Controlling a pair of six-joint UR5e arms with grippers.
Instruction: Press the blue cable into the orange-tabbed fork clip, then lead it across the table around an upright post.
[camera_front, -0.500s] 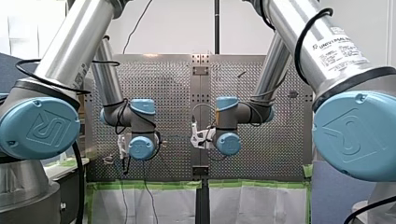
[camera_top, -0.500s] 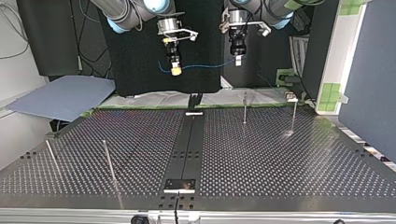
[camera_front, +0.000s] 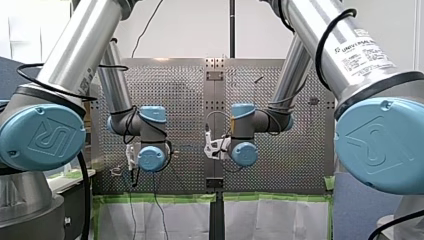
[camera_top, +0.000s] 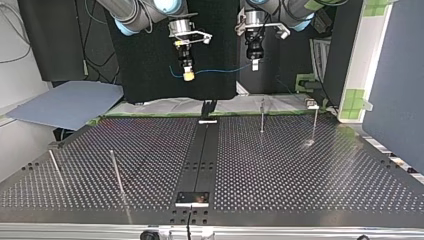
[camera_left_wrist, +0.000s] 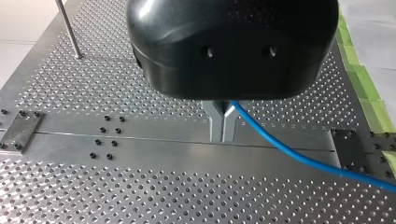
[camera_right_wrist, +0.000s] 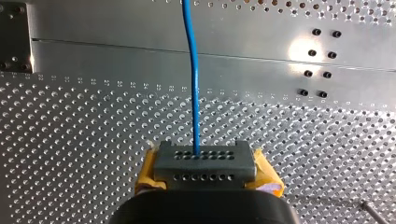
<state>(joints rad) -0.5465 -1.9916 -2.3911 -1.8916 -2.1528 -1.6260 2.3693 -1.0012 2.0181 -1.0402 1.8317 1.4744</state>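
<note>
**Thin blue cable (camera_top: 220, 70) strung between both grippers**

Slim upright metal posts (camera_top: 116, 172) stand on the perforated metal table (camera_top: 300, 170). Farther back, above it, my right gripper (camera_top: 188, 76), yellow-padded, and my left gripper (camera_top: 255, 65), metal-fingered, are each clamped on the cable.

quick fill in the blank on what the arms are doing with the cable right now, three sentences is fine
1. The cable held between my right gripper and my left gripper is ____ in colour.
2. The right wrist view shows that my right gripper has ____ pads.
3. My left gripper is ____ on the cable, with the perforated table beneath it.

Missing words: blue; yellow; shut
</note>
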